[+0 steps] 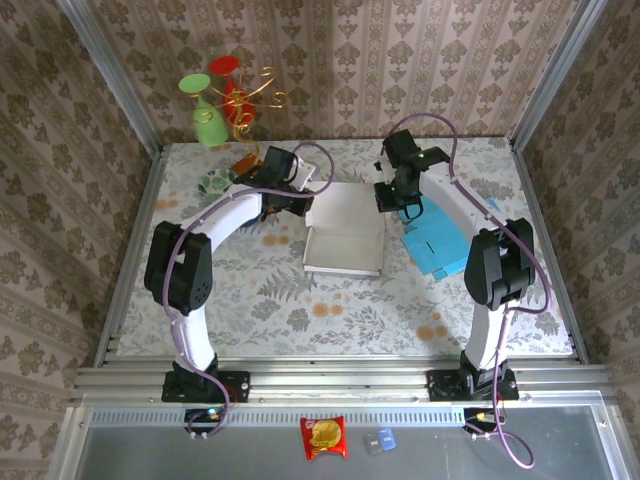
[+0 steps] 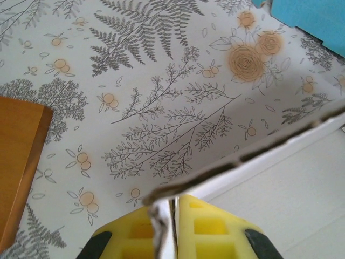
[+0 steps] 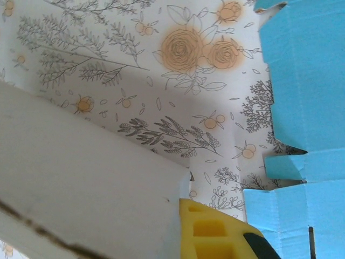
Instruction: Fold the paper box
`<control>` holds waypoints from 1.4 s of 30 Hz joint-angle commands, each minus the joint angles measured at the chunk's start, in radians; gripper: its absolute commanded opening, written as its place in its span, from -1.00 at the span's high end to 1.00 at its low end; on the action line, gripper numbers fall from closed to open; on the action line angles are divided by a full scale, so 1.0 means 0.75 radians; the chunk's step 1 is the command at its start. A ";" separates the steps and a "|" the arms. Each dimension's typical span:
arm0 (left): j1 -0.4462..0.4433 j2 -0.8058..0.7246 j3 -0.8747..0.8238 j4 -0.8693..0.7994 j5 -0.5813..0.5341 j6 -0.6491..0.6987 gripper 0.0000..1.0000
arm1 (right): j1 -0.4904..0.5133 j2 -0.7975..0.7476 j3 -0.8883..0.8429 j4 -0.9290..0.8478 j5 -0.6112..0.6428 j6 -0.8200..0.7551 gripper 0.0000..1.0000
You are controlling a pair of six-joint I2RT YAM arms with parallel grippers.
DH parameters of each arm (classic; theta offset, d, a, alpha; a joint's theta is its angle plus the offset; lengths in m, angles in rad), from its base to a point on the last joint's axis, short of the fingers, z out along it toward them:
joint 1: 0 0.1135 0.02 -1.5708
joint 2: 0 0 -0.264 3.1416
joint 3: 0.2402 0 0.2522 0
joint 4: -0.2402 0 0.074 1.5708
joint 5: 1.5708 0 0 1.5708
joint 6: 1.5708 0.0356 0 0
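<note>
The white paper box point(image 1: 345, 235) lies in the middle of the table point(image 1: 260, 300), between both arms. We judge it light, thin and easily creased, best pinched along its wall edges. Our left gripper point(image 2: 173, 216) is clamped tight on a raw card edge. Our right gripper point(image 1: 397, 200) is closed on the opposite wall, its yellow pad point(image 3: 207, 229) flat against the card.

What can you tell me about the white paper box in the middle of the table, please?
The white paper box is matte white card with a brownish raw edge. It is partly folded: a shallow tray with low walls and a flap lifted at its far side. It rests mid-table on the floral cloth. The left tool pinches its thin edge between yellow pads. The right tool is shut on its right side.
</note>
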 commanded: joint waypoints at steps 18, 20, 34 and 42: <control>0.042 -0.057 0.024 0.159 -0.180 -0.436 1.00 | 0.085 0.115 0.182 0.203 0.103 0.413 1.00; 0.042 -0.065 -0.021 0.256 -0.165 -0.432 1.00 | 0.095 0.104 0.142 0.271 0.104 0.397 1.00; 0.100 -0.194 -0.607 1.129 -0.028 -0.451 1.00 | 0.183 -0.249 -0.655 1.195 0.167 0.267 1.00; 0.081 -0.248 -0.794 1.329 0.031 -0.466 1.00 | 0.280 -0.325 -0.792 1.231 0.311 0.198 1.00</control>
